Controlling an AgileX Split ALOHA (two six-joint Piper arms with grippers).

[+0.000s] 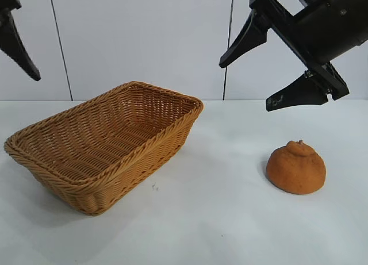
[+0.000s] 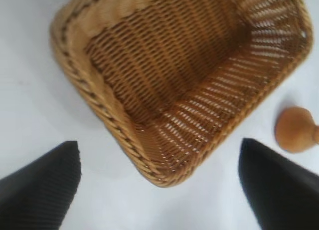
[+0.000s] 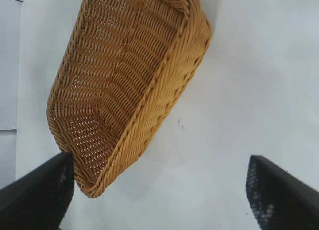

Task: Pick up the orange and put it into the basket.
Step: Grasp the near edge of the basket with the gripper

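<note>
The orange (image 1: pixel 296 168), a dull orange-brown dome with a knobby top, sits on the white table at the right; it also shows in the left wrist view (image 2: pixel 296 129). The wicker basket (image 1: pixel 34 154) stands empty at the left, seen too in the left wrist view (image 2: pixel 107 115) and the right wrist view (image 3: pixel 164 95). My right gripper (image 1: pixel 244 85) hangs open and empty in the air, above and a little left of the orange. My left gripper (image 2: pixel 159 175) is open and empty, high at the exterior view's far left edge, above the basket's left end.
The white table (image 1: pixel 207 219) stretches between the basket and the orange and in front of both. A pale panelled wall (image 1: pixel 144 41) stands behind.
</note>
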